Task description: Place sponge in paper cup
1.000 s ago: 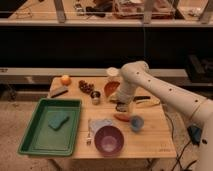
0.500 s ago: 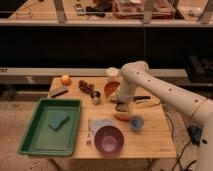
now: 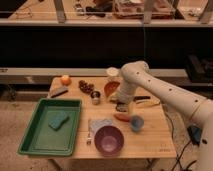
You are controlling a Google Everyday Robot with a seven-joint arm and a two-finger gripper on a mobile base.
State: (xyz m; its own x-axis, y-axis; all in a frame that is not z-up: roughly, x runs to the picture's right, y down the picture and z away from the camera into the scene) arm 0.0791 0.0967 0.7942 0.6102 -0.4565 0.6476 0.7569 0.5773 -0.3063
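Observation:
A green sponge point(image 3: 58, 120) lies flat inside the green tray point(image 3: 30, 135) on the left of the wooden table. A pale paper cup point(image 3: 113, 74) stands upright at the back edge of the table, partly behind my arm. My gripper point(image 3: 121, 106) points down over the middle of the table, just right of a small metal can point(image 3: 95, 97) and above a red-orange pepper-like item point(image 3: 121, 117). It is far from the sponge and nearer to the cup. Nothing shows in its grasp.
A purple bowl point(image 3: 109, 139) and a small blue cup point(image 3: 136, 122) stand near the front. An orange point(image 3: 65, 80), dark grapes point(image 3: 86, 87), a brown bowl point(image 3: 111, 89) and a grey bar point(image 3: 58, 91) sit toward the back. A napkin with a fork point(image 3: 91, 131) lies beside the tray.

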